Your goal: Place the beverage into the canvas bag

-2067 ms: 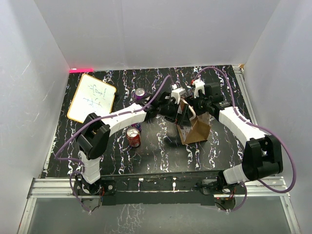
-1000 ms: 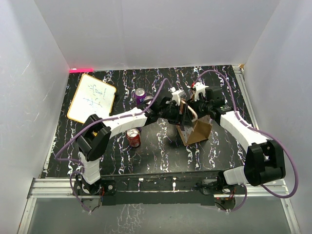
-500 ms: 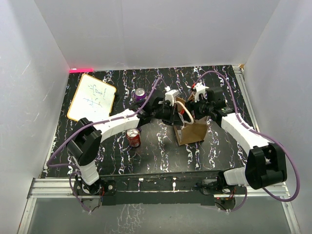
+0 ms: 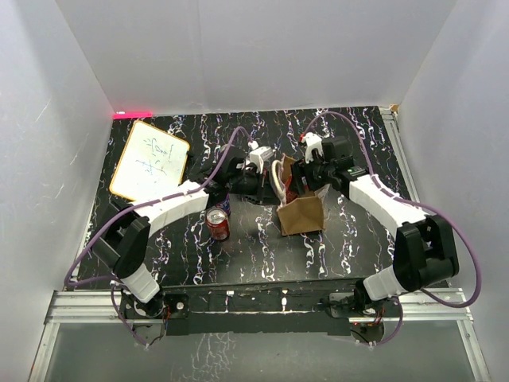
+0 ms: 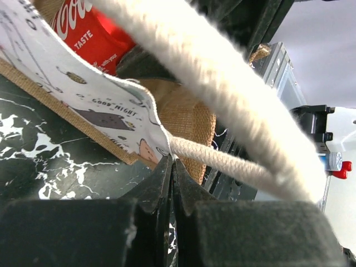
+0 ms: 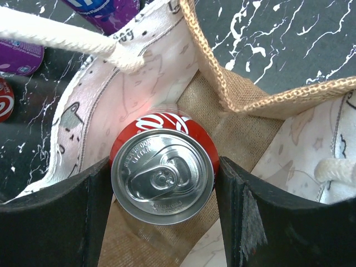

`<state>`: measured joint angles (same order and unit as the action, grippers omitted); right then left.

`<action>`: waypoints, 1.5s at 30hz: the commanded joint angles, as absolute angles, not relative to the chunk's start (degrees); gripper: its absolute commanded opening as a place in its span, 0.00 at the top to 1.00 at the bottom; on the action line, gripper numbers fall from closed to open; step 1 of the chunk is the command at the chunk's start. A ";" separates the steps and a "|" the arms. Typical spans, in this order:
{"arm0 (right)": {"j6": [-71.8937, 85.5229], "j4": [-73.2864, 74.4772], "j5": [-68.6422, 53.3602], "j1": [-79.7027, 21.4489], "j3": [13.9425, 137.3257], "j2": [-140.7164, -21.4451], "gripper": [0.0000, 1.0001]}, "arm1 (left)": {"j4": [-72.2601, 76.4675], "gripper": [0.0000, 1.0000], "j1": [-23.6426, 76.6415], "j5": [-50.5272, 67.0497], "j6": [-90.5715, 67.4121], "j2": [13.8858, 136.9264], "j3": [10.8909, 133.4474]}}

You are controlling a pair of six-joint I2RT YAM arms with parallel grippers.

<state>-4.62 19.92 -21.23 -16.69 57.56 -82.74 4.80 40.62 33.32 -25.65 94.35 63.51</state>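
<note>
The canvas bag (image 4: 301,215) stands open mid-table, tan with cream handles and a pale printed panel (image 5: 83,89). The beverage, a red cola can (image 6: 162,178), hangs upright inside the bag's mouth, with my right gripper (image 6: 164,183) shut on its sides from above (image 4: 308,175). My left gripper (image 5: 171,162) is shut. Its tips press the bag's rim where a cream handle (image 5: 222,72) is rooted, and the handle loop lies over the fingers. It sits at the bag's left rim (image 4: 269,181). The red can (image 5: 92,33) shows behind the panel.
A second red can (image 4: 218,226) stands on the table left of the bag, with a purple can (image 4: 225,205) just behind it under my left arm. Two purple cans (image 6: 105,11) (image 6: 19,55) show beyond the bag's rim. A whiteboard (image 4: 149,159) lies at the far left.
My left gripper has gone from open to shut at the bag's rim. Both arms and the bag have shifted left, with the red can still held over the bag's opening.
</note>
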 commanded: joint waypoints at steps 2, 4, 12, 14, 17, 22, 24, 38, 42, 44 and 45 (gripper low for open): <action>-4.15 14.67 -15.33 -18.36 64.19 -83.77 0.92 | 3.55 1.00 39.46 36.16 -22.48 92.46 61.34; -3.82 15.03 -13.59 -19.12 65.75 -85.01 0.92 | 4.48 1.00 39.42 37.10 -22.29 92.41 60.62; -2.29 17.40 -7.07 -20.93 70.85 -90.00 0.92 | 5.72 1.00 39.46 39.67 -21.45 93.65 61.44; -2.20 17.82 -6.46 -20.98 71.77 -91.05 0.92 | 6.04 1.00 39.46 40.04 -21.30 93.66 61.22; -1.57 17.83 -6.44 -20.96 72.61 -92.56 0.92 | 6.22 1.00 39.48 40.42 -21.19 93.84 61.00; -0.62 18.14 -7.11 -21.06 73.84 -94.98 0.91 | 6.33 1.00 39.46 40.69 -21.09 94.05 60.74; -0.45 18.15 -7.15 -21.08 74.06 -95.72 0.90 | 6.37 1.00 39.46 40.82 -20.96 94.05 60.65; -0.44 16.87 -7.18 -21.51 73.97 -98.17 0.78 | 6.92 1.00 39.46 41.09 -20.61 94.46 59.95; -0.48 17.11 -6.99 -21.54 75.13 -99.59 0.74 | 6.95 1.00 39.45 41.05 -20.35 94.48 59.85; -0.44 17.14 -7.10 -21.58 75.47 -99.67 0.72 | 6.99 1.00 39.46 41.06 -20.22 94.41 59.77; -0.46 17.18 -7.16 -21.55 75.60 -100.96 0.70 | 6.95 1.00 39.46 41.05 -20.14 94.32 59.69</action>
